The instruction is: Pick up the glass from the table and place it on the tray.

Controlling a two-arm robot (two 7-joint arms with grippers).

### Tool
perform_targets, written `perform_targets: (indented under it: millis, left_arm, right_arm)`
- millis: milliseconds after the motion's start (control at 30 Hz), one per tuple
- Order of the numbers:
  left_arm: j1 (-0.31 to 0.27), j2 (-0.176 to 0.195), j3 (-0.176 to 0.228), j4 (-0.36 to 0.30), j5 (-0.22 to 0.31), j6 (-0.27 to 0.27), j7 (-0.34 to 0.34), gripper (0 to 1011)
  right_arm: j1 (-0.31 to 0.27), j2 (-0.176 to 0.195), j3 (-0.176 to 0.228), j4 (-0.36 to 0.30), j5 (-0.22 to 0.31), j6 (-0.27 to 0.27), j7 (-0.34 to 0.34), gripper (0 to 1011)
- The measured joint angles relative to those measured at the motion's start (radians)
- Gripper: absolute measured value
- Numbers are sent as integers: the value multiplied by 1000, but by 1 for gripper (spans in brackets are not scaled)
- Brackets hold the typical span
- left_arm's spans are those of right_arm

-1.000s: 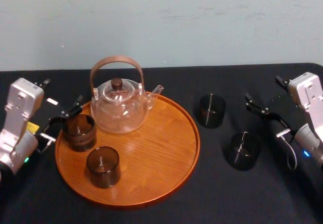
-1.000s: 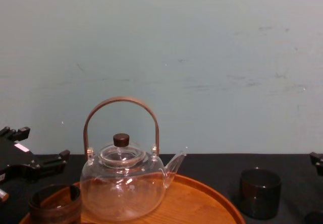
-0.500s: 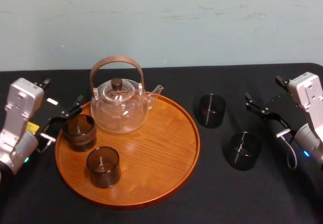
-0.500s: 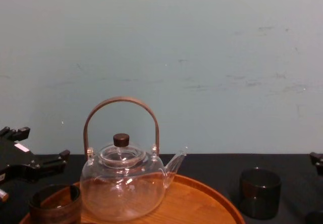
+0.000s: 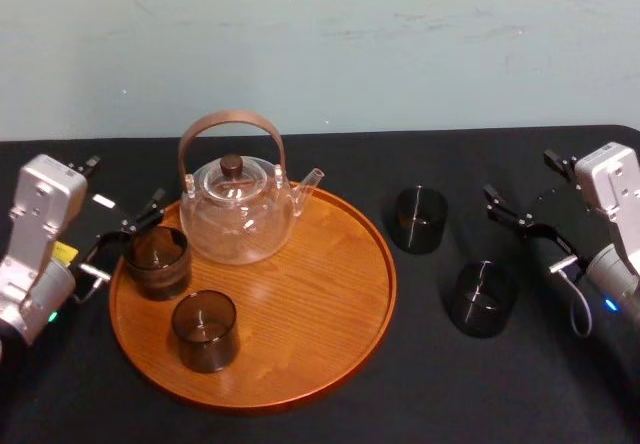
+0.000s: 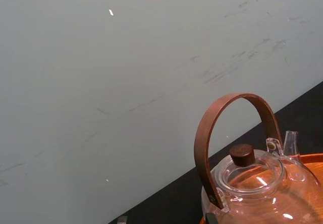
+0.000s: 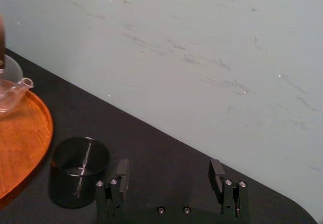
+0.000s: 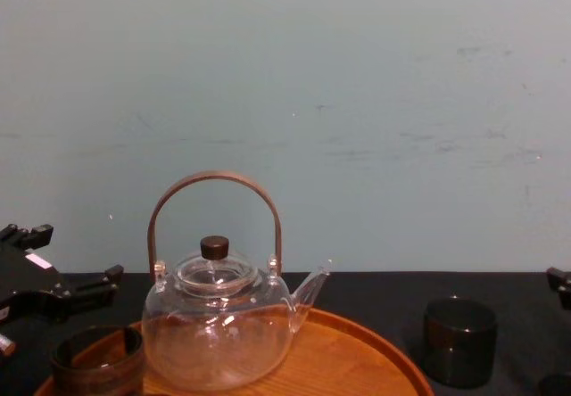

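Two dark smoky glasses stand on the black table [image 5: 330, 414], right of the tray: a far glass [image 5: 418, 219] [image 8: 459, 342] and a nearer glass [image 5: 482, 298]. My right gripper [image 5: 521, 190] is open, just right of them and above the cloth. In the right wrist view its open gripper [image 7: 169, 171] has a glass [image 7: 81, 171] just outside one finger [image 7: 122, 168]. The round wooden tray [image 5: 330, 284] holds a glass teapot [image 5: 238, 209], a brown cup [image 5: 157, 261] and a smoky glass [image 5: 204, 330]. My left gripper [image 5: 125, 184] [image 8: 67, 255] is open at the tray's left edge, beside the brown cup.
A pale blue-green wall [image 5: 320, 44] rises behind the table's far edge. The teapot's arched handle [image 8: 214, 182] stands tall at the back of the tray. Bare wood lies on the tray's right half, and black cloth in front of the tray.
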Motion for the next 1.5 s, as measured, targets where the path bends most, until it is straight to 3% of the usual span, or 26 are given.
perform_targets:
  millis: [433, 800, 1033, 1500]
  left_arm:
    - [0, 0, 0, 0, 0, 0, 0, 1001]
    - [0, 0, 0, 0, 0, 0, 0, 1001]
    - [0, 0, 0, 0, 0, 0, 0, 1001]
    - [0, 0, 0, 0, 0, 0, 0, 1001]
  right_arm:
    - [-95, 57, 70, -123, 64, 40, 71, 1002]
    - [-244, 117, 168, -269, 169, 94, 130, 1002]
    - [-316, 137, 208, -323, 212, 123, 165, 1003]
    - [-390, 180, 231, -368, 227, 194, 253, 1002]
